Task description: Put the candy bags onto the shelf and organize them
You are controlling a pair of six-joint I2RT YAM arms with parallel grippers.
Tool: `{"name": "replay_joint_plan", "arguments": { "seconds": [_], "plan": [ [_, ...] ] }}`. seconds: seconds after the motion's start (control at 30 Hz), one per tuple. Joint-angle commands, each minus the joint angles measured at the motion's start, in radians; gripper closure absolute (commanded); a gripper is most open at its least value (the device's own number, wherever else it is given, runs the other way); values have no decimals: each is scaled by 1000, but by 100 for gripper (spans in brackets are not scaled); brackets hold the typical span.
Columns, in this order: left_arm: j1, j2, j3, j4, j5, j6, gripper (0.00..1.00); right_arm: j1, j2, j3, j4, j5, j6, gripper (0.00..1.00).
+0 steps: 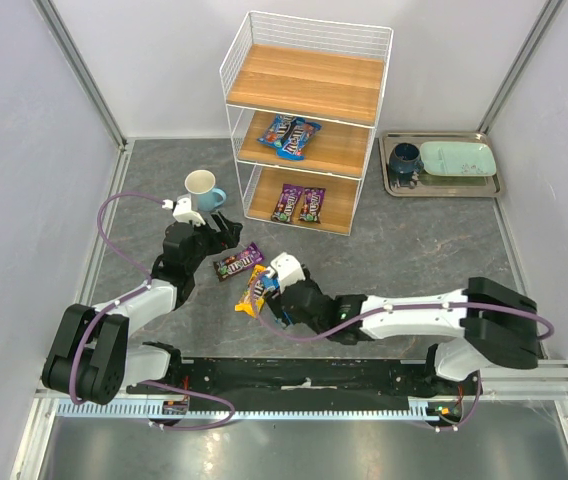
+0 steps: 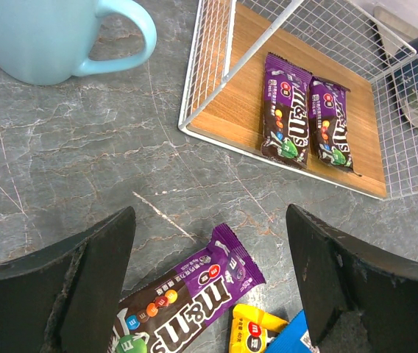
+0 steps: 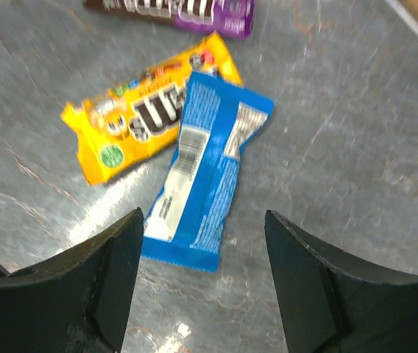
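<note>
Shelf, blue bags on middle level, purple bags on bottom

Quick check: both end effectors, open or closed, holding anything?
Left end effector: open, empty, over the purple candy bag.
Right end effector: open, empty, over the blue candy bag.

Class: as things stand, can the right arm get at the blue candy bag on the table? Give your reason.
Probably yes: the right gripper hovers directly over the blue bag, jaws open, nothing between them. The bag overlaps the yellow bag, which may shift.
</note>
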Motion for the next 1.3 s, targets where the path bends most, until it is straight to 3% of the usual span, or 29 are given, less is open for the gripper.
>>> {"name": "replay_joint_plan", "arguments": {
  "seconds": [0.0,0.4,0.77,0.97,1.1,1.27],
  "plan": [
    [-1,0,8,40,-17,-22,10,67,90,54,-70,96,62,26],
    [-1,3,10,41,-12,-24,10,123,233,126,-89,231,148,23],
    [-1,0,10,40,-12,-25,10,123,334,181,-102,254,173,23],
    [-1,0,10,41,-10,-25,10,120,337,182,-113,257,197,30],
    [-1,0,10,40,-10,-25,10,112,319,163,-112,248,227,46],
    [-1,2,10,40,-9,-27,10,95,265,102,-66,222,260,54]
  ]
}}
